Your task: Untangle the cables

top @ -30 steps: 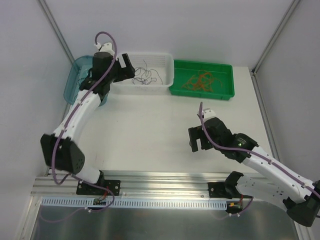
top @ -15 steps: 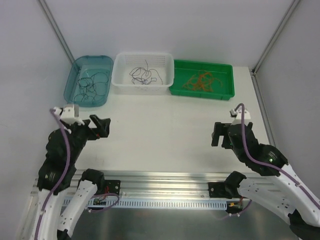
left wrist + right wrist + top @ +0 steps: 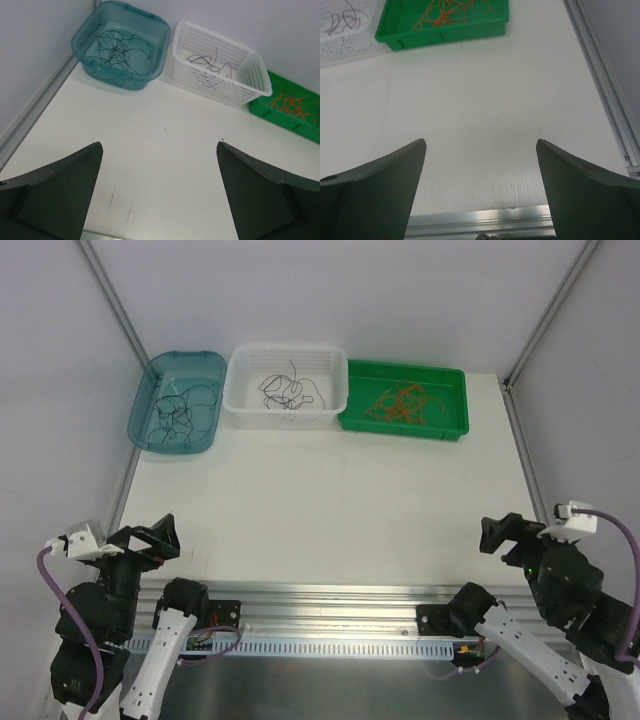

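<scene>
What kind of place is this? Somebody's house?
Probably a robot lab bench, not a house: left arm and right arm bolted to a metal rail, a white table, and a teal bin, white basket and green tray holding thin cables.

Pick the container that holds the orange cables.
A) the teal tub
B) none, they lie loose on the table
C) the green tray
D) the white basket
C: the orange cables lie in a tangle inside the green tray, as the top view and both wrist views show.
</scene>
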You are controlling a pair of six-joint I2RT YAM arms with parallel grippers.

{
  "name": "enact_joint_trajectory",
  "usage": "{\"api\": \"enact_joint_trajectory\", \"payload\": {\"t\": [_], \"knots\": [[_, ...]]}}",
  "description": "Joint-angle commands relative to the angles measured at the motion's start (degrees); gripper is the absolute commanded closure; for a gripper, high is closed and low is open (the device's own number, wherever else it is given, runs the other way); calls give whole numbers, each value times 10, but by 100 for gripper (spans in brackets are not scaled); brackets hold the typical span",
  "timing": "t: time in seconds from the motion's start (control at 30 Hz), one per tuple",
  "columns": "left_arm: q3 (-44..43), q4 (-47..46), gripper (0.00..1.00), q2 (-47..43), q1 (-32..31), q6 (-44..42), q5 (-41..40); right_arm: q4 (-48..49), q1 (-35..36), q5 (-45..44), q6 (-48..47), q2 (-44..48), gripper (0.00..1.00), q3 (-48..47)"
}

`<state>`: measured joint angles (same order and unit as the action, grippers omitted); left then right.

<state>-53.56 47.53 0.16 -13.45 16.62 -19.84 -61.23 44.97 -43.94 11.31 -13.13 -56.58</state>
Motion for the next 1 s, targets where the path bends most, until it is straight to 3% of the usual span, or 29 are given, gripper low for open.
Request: {"api": "enact_joint_trajectory", "payload": {"t": [0.0,0.3,0.97], "knots": [[-6,42,1,-92,0,20,-67,-18,-1,-44,-24,62,3,-10],[-14,68,1,-95,0,46,-96,-33,21,-47,-31,222,3,-4],[-12,71,1,-96,-1,54,-106,-47,60,-80,28,231,3,24]]}}
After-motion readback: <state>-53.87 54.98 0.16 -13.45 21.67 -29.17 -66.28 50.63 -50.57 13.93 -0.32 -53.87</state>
